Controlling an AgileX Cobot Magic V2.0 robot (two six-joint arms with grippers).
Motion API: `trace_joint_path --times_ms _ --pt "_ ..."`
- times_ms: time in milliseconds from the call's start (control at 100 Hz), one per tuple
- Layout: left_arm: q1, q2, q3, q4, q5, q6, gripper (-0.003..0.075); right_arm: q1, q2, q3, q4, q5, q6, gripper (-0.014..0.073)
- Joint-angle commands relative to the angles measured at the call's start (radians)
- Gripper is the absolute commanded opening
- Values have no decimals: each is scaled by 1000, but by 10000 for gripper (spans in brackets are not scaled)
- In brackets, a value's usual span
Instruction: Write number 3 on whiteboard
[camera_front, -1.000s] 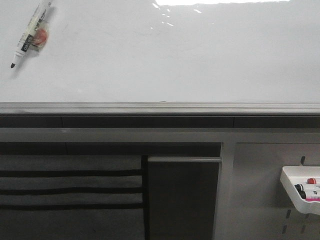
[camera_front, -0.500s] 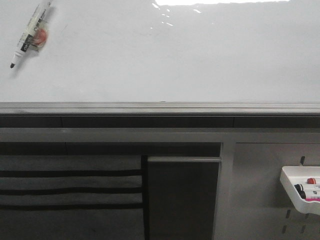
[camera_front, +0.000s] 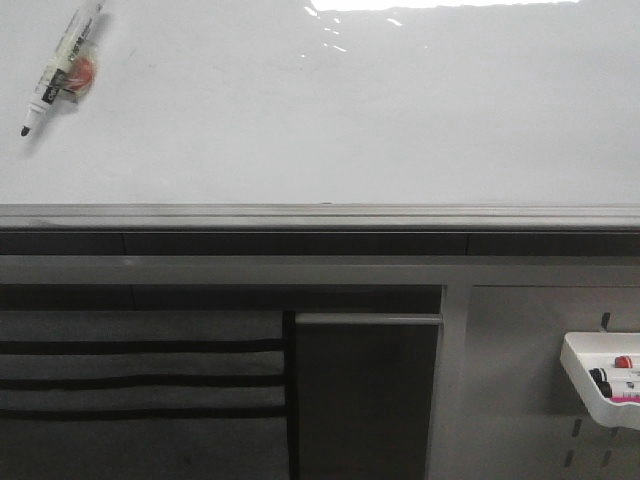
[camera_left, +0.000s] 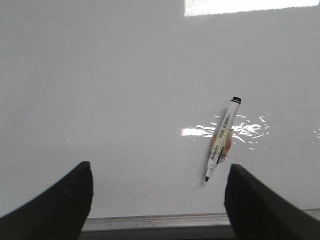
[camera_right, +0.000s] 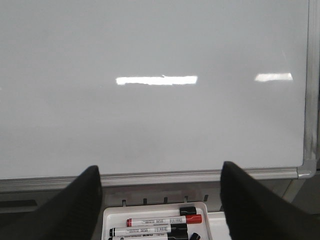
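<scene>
The whiteboard (camera_front: 350, 120) is glossy white with glare along its top and a grey lower rail (camera_front: 320, 215). No number 3 shows on it in any view. A white marker (camera_front: 62, 65) with its black tip bare and pointing down clings to the board at the upper left, with an orange patch behind it. In the left wrist view my left gripper (camera_left: 160, 167) is open and empty, facing the board (camera_left: 125, 75), apart from the marker (camera_left: 222, 137). My right gripper (camera_right: 160, 167) is open and empty, facing the board (camera_right: 150, 40). Neither gripper shows in the front view.
A small white tray (camera_front: 578, 365) hangs below the board at the right. In the right wrist view the tray (camera_right: 107, 215) holds a red-capped marker (camera_right: 162, 219) and black-capped ones. Grey panels and a dark slatted section lie under the rail.
</scene>
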Motion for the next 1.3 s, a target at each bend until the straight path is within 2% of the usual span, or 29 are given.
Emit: trace_joint_path --times_ms 0,200,260,380,440,510,650,750,960,1290 --pt "-12 19 -33 0 -86 -11 489 0 16 -35 -15 -78 -8 456" --pt "-88 26 -33 -25 -70 -10 435 2 16 -35 10 -95 -29 456" --pt "-115 48 -33 -25 -69 5 417 12 16 -35 109 -101 -121 456" --pt "-166 126 -35 -38 -66 56 384 53 16 -35 412 -103 -439 456" --pt "-193 189 -41 -43 -64 77 367 78 16 -35 531 -99 -533 456" --pt "-215 272 -50 -41 -71 105 351 106 19 -35 587 -99 -590 456" --pt "-234 462 -83 -9 -123 124 324 163 28 -35 592 -86 -626 456" --pt "-234 592 -108 73 -172 124 309 191 34 -35 592 -86 -626 456" --pt "-234 838 -175 136 -250 124 276 200 34 -35 592 -84 -626 456" --pt "-162 1029 -245 136 -395 121 230 200 34 -35 592 -80 -626 456"
